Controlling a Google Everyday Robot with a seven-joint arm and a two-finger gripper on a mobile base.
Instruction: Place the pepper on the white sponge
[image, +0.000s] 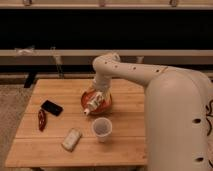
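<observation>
The pepper is small, slim and dark red. It lies on the left side of the wooden table. The white sponge is a cream block near the table's front edge, to the right of the pepper and apart from it. My gripper hangs from the white arm over the middle of the table, above an orange bowl. It is well to the right of the pepper and behind the sponge.
An orange bowl sits mid-table under the wrist. A white paper cup stands upright in front of it, right of the sponge. A flat black phone-like object lies just behind the pepper. The arm's large white body covers the table's right side.
</observation>
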